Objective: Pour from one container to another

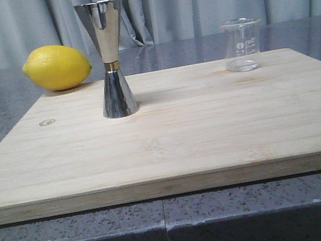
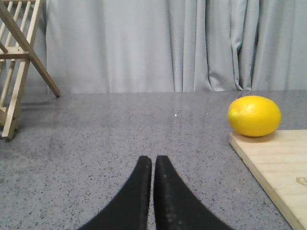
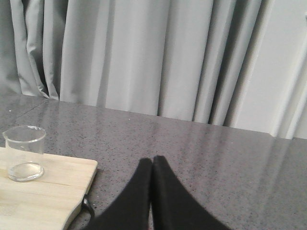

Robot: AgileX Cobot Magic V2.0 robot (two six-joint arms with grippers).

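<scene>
Nothing begun. Beaker (image 1: 242,45) stands untouched, far right on the board (image 1: 169,137); jigger (image 1: 110,58) upright, far left. Left pincer (image 2: 153,163) and right pincer (image 3: 152,165) both pressed together, empty, off-board. Grasp, carry, pour all remain.

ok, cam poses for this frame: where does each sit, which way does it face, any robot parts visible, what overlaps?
Front: low at the table edge, facing forward over the board at jigger, beaker and lemon; no robot parts.
Left wrist: low off the board's left side, facing the curtain; left gripper, jaws shut. Shares the lemon with front.
Right wrist: off the board's right side; right gripper, jaws shut. Shares the beaker with front.
</scene>
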